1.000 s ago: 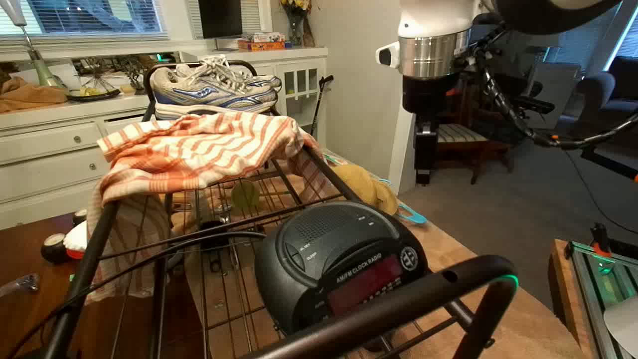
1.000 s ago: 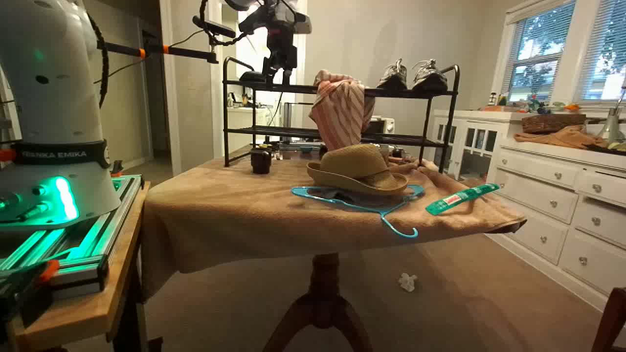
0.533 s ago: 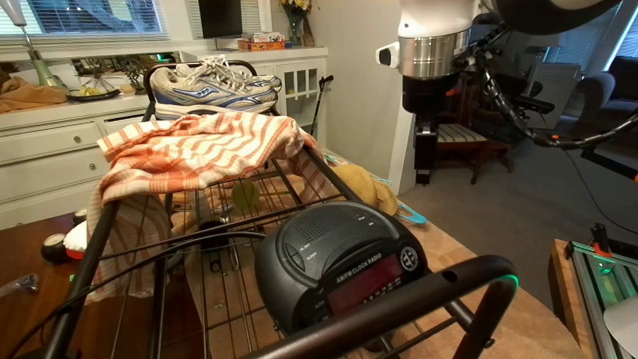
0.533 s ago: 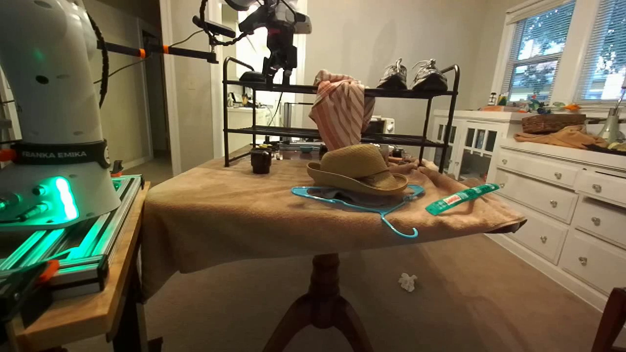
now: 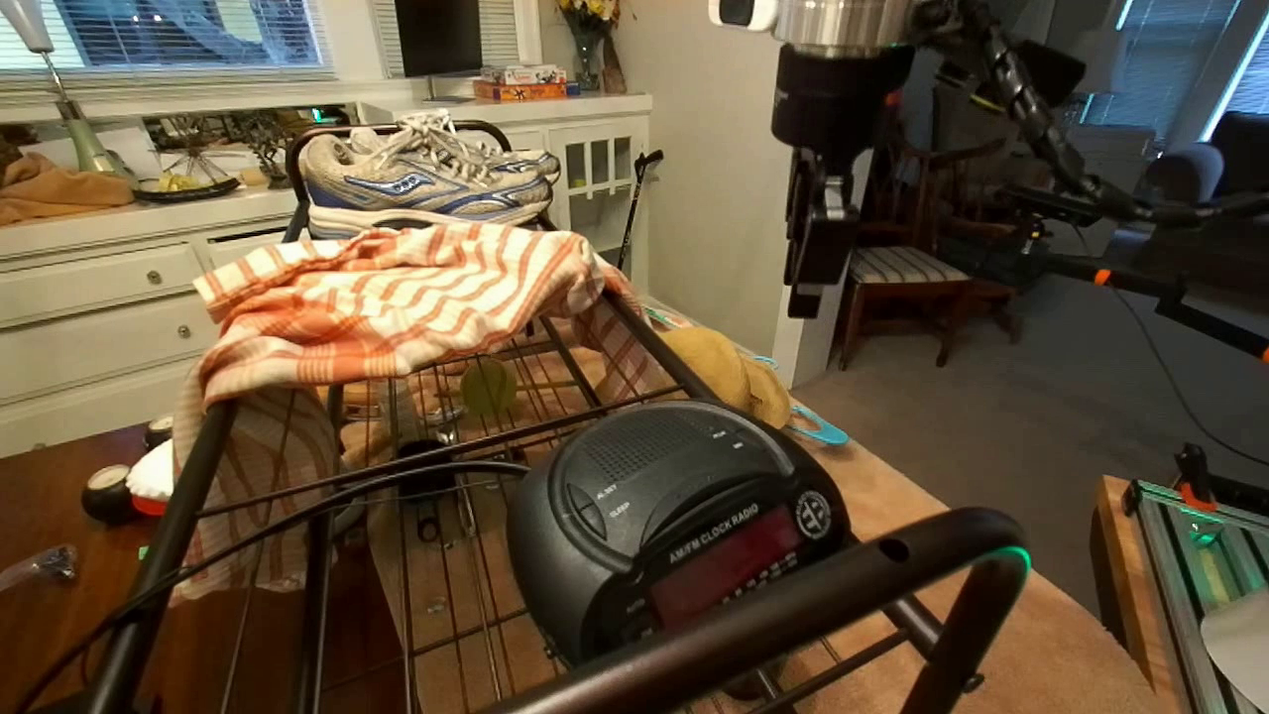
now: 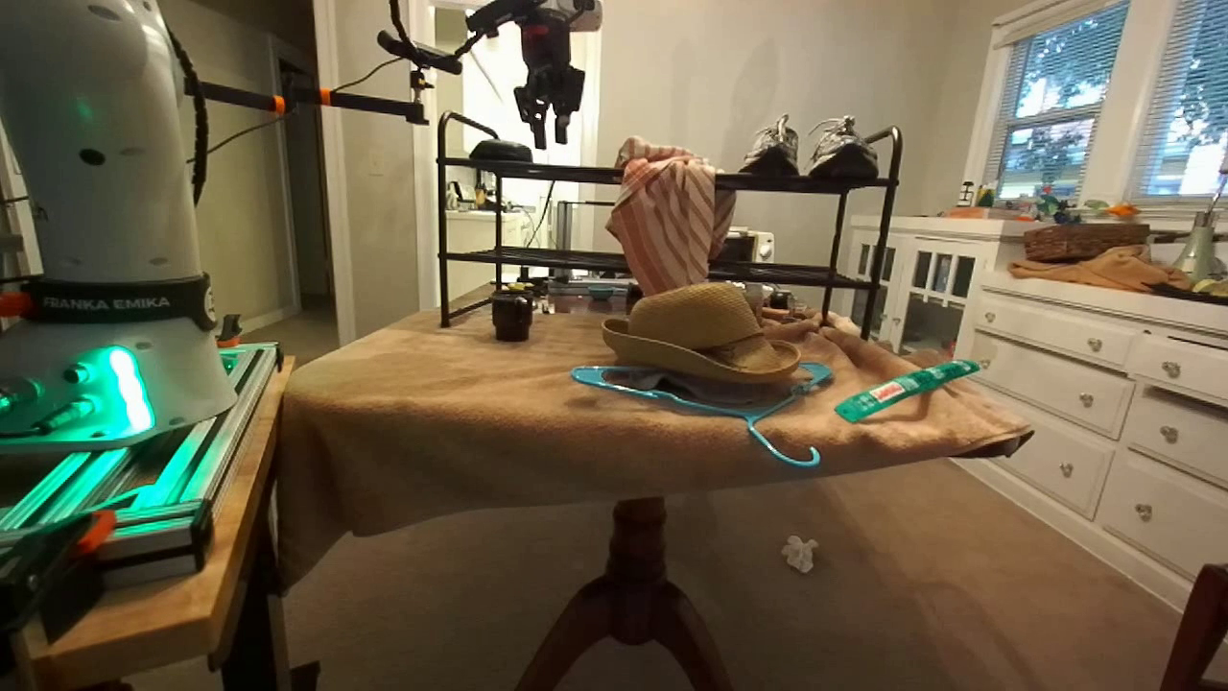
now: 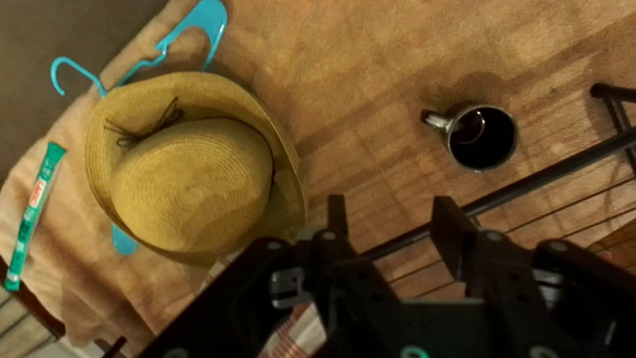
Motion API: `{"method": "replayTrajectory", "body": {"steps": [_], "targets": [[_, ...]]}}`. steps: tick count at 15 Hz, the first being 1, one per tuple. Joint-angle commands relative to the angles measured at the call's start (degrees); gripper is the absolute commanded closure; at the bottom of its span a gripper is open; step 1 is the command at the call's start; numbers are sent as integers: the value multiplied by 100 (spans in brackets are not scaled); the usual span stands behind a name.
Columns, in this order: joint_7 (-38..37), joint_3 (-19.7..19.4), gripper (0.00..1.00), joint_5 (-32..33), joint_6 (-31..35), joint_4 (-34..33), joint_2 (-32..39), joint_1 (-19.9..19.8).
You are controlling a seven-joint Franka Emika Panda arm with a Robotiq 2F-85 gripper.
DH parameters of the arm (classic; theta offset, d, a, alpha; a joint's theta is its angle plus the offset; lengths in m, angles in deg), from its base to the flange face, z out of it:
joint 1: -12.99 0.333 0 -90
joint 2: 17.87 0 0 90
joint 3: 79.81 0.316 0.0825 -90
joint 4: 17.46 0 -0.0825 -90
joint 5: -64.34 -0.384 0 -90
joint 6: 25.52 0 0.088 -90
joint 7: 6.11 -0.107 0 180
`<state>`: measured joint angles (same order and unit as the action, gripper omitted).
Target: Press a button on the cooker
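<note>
Nearest in an exterior view, the rack is running its end bar across the front of a clock radio; the task is saying cooker, but the lettering is reading otherwise. The clock radio is sitting on the rack's wire top, the bar hiding part of its face. Its buttons are looking small and close together, so a crooked aim could be pushing the wrong one, and an off-centre shove could be tipping or sliding the whole thing. Beside it a cord is trailing away, where it could be snagging on anything passing.

Farther on, the gripper is hanging higher than the rack's top and apart from the clock radio, on the side toward the striped cloth. Its two fingers are standing spread, pinching nothing. In the wrist view a rail is passing beneath the gap and the clock radio is not showing at all, so coming straight down here would probably be meeting metal instead of a button. Spread fingers could also be straddling the button or hitting two spots at once.

Farthest along the rack, the shoes are resting beyond the cloth.
</note>
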<state>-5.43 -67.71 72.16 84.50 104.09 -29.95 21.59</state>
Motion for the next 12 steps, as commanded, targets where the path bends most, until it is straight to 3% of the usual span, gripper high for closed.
{"method": "replayTrajectory", "body": {"steps": [1, 3, 4, 12], "targets": [[817, -43, 83, -39, -44, -373, 22, 211], [1374, -74, 98, -128, 76, -515, 71, 303], [1649, -80, 100, -183, 118, -576, 105, 348], [3664, 31, 100, -531, 79, -1019, 174, 851]]}}
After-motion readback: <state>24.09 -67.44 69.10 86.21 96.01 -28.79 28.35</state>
